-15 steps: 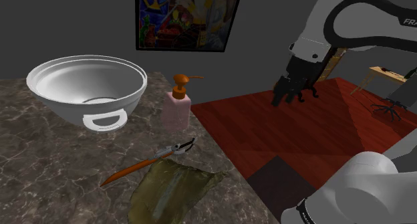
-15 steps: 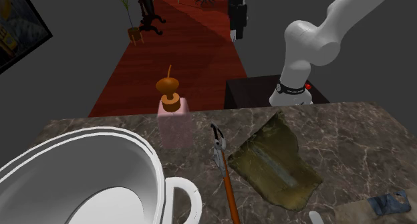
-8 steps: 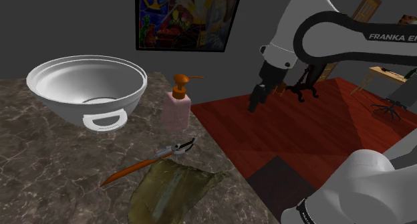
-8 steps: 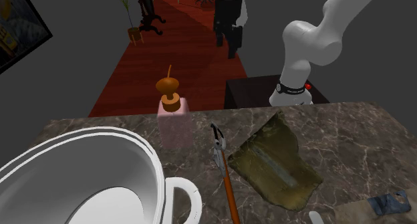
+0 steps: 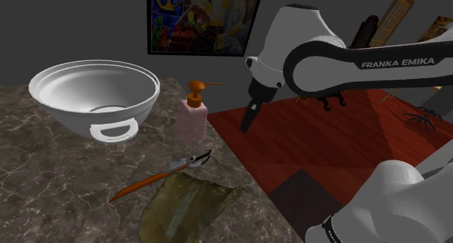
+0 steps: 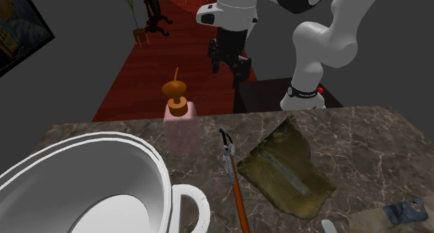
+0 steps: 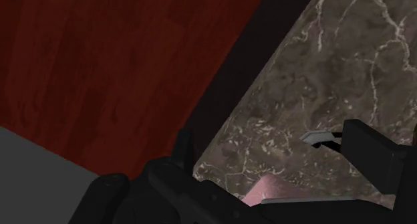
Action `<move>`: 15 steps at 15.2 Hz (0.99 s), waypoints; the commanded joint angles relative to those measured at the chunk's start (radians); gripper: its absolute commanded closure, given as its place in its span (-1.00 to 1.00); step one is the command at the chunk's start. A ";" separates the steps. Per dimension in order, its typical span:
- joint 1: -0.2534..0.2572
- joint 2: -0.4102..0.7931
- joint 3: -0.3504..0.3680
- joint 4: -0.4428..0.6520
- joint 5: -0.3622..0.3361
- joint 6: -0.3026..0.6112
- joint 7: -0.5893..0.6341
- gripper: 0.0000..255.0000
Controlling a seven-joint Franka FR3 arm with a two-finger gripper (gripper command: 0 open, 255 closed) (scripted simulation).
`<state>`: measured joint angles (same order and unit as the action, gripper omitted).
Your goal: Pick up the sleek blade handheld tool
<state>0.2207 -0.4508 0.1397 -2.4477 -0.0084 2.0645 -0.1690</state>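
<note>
Beyond the counter's [image 5: 58,169] edge the hand [image 5: 247,122] hangs, tool [image 5: 160,176] well apart.

Dim, even light throughout, brightest on the white bowl [image 5: 67,107] and arm [image 5: 341,56], the wrist view darkest.

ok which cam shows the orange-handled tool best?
Shoulder view: the orange-handled tool lies whole on the marble counter, metal head to handle tip. The second exterior view shows it closer up, but its handle runs off the bottom edge. The wrist view looks at the counter's edge and the floor.
</note>
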 commanded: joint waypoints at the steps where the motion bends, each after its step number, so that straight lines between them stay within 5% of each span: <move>1: 0.025 0.047 0.033 0.008 -0.014 0.058 -0.013 -1.00; 15: 0.124 0.331 0.220 0.061 -0.240 0.366 -0.023 -1.00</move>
<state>0.3424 -0.1280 0.3552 -2.3826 -0.2371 2.4168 -0.1951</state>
